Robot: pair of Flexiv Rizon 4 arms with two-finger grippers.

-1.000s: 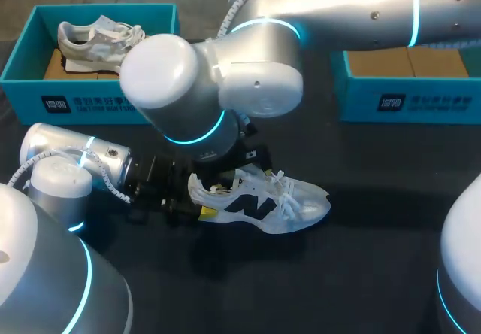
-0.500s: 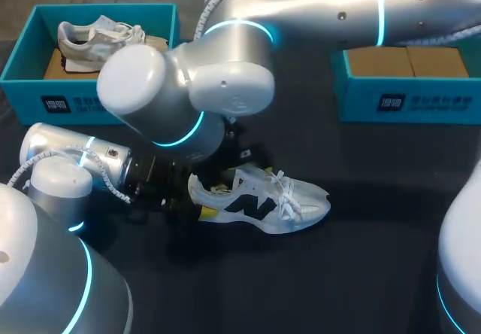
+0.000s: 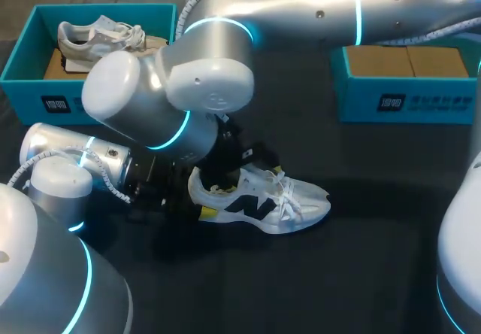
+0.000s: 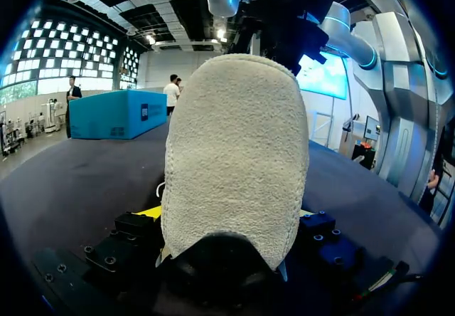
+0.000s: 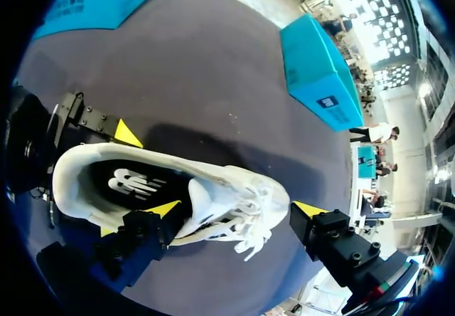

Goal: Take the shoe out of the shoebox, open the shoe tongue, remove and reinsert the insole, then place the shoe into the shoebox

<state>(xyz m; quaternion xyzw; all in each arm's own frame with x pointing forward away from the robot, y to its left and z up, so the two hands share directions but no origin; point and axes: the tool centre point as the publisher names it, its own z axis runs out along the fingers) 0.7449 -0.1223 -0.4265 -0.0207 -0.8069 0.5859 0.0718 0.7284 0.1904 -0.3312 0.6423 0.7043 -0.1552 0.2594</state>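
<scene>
Shoe is sitting upright on its sole on the dark table, about mid-table and out of both boxes. Toe is pointing to the robot's R, heel toward the L arm. It's white/grey w/ a black side mark. White laces are lying loose over the front.

L gripper is lying low along the table on the L side & pinching the heel from both sides. In the L wrist view the fuzzy pale heel is filling the space betw. the 2 fingers, w/ one yellow tip just peeking out beside it. In the R wrist view a yellow tip of that gripper is pressing vs. the far side of the heel.

R arm is hanging in from the upper R, past the middle, its big elbow sitting over the L gripper & covering the shoe's collar from above. R gripper is hovering over the shoe w/ jaws spread wide. One tip is sitting at the edge of the opening next to the tongue; can't tell if it's actually touching. The other tip is standing well clear beyond the laces, touching nothing.

Dark insole w/ white print is lying inside the shoe.

L box, teal, is standing at the far L w/ a 2nd shoe lying in it on brown card. R box, same teal, is standing at the far R, showing brown card inside, well apart from the shoe
</scene>
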